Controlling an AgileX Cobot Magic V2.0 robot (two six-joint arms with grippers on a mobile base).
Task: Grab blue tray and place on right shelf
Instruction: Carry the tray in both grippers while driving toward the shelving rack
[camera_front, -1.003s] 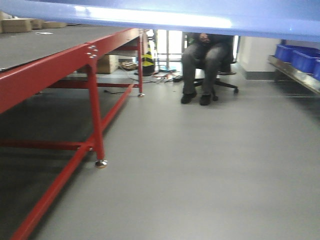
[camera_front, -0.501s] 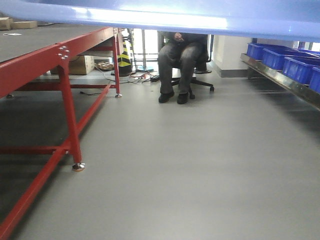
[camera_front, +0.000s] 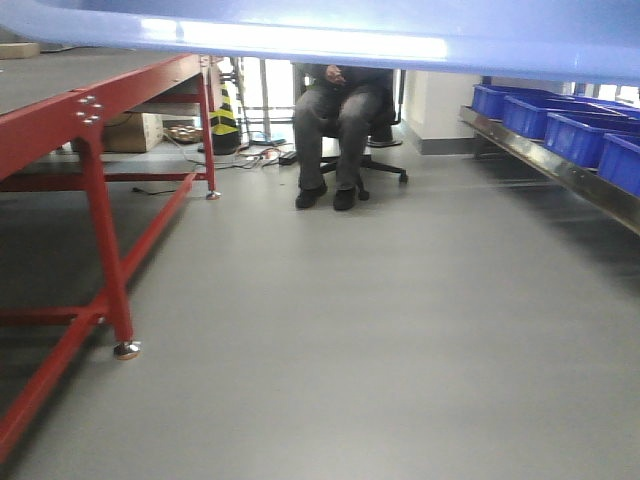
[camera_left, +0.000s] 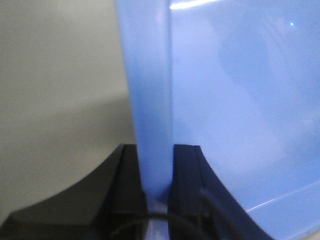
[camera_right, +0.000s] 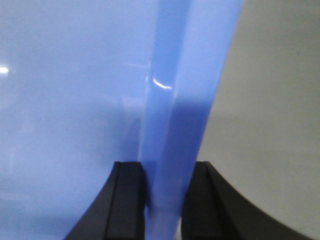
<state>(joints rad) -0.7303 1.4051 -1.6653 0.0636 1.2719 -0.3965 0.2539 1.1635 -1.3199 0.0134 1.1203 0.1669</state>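
Periwinkle-blue tray (camera_front: 400, 30) is hanging above the grey floor (camera_front: 400, 350), the left gripper (camera_left: 157, 152) and right gripper (camera_right: 165, 167) each clamping its rolled rim.

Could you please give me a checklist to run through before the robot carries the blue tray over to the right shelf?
1. Left gripper shut on blue tray rim: ok.
2. Right gripper shut on the opposite rim: ok.
3. Floor toward right shelf bare: ok.
4. Seated person off that path: ok, far ahead.
5. Free spot on the shelf: cannot tell; the visible stretch holds dark blue bins.
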